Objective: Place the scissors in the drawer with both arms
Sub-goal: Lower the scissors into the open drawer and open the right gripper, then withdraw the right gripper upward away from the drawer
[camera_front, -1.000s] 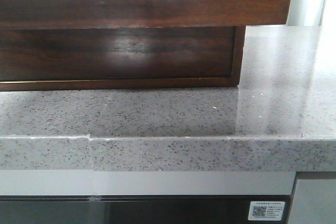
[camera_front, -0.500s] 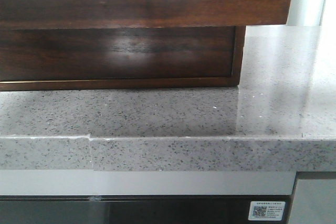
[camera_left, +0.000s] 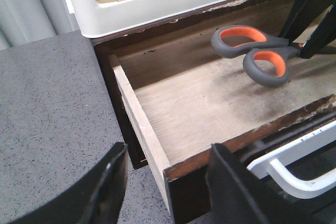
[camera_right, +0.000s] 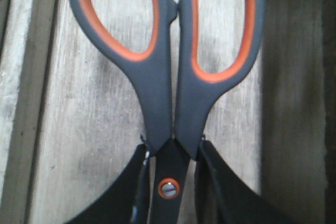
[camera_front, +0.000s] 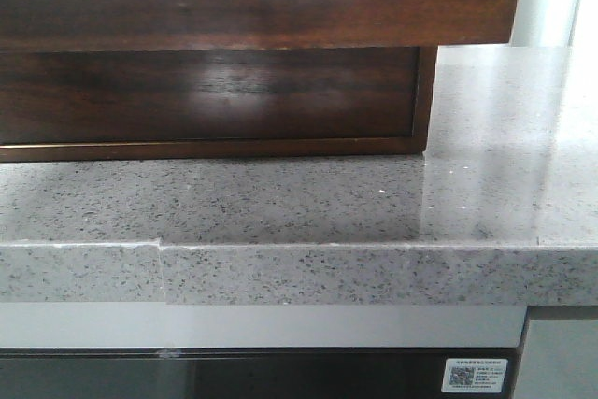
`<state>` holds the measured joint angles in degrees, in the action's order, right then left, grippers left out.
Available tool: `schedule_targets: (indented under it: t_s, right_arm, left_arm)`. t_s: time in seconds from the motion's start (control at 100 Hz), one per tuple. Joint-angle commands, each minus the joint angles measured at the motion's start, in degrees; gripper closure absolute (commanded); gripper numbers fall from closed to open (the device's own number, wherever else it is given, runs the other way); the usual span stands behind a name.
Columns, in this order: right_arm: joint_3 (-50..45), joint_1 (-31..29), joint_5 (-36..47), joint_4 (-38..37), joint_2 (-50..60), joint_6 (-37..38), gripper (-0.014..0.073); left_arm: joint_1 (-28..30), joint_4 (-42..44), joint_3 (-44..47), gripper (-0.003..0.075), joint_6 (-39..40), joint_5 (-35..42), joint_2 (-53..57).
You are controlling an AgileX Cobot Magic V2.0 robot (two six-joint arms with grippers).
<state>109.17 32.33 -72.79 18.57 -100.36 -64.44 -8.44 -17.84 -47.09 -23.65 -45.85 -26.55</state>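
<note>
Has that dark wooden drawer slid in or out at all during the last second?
No. In the front view the drawer keeps the same place: its right corner still lines up the same way against the grey stone counter as before.

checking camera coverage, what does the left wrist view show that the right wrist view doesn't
Only the left wrist view shows the drawer's side wall and chipped front edge, the grey counter, a white tray and the open left end effector. Only the right wrist view shows the scissors' pivot screw clamped between the right end effector's fingers. Both show the grey and orange scissors over the drawer's wooden floor.
</note>
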Motion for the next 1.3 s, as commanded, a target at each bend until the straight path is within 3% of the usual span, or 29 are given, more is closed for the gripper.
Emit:
schedule_targets:
  t_s: [0.0, 0.12, 0.34, 0.65, 0.75, 0.9, 1.02, 1.29]
  right_arm:
    - [1.59, -0.10, 0.07, 0.97, 2.33, -0.69, 0.0571]
    - [1.59, -0.10, 0.07, 0.97, 2.33, -0.69, 0.0547]
    - [1.59, -0.10, -0.08, 0.87, 2.45, -0.69, 0.0391]
    - [2.13, -0.10, -0.26, 0.87, 8.77, 3.71, 0.0382]
    - [2.13, -0.10, -0.26, -0.38, 12.95, 8.12, 0.0382]
    - [0.89, -1.27, -1.80, -6.37, 19.56, 23.60, 0.0382]
    - [-7.44, -5.29, 2.84, -6.46, 26.96, 31.66, 0.0382]
    - [-39.20, -17.55, 22.95, -6.46, 48.35, 43.42, 0.0382]
  left_arm:
    - [-0.47, -1.02, -1.85, 0.0385, 0.11, 4.44, -0.95]
    - [-0.47, -1.02, -1.85, 0.0385, 0.11, 4.44, -0.95]
    - [-0.47, -1.02, -1.85, 0.0385, 0.11, 4.44, -0.95]
    - [-0.47, -1.02, -1.85, 0.0385, 0.11, 4.44, -0.95]
    - [-0.47, -1.02, -1.85, 0.0385, 0.11, 4.47, -0.95]
    - [-0.47, -1.02, -1.85, 0.0385, 0.11, 4.57, -0.95]
    - [-0.47, -1.13, -1.85, 0.0385, 0.11, 4.57, -0.95]
    - [-0.47, -4.24, 2.10, 0.0385, 0.11, 4.60, -0.95]
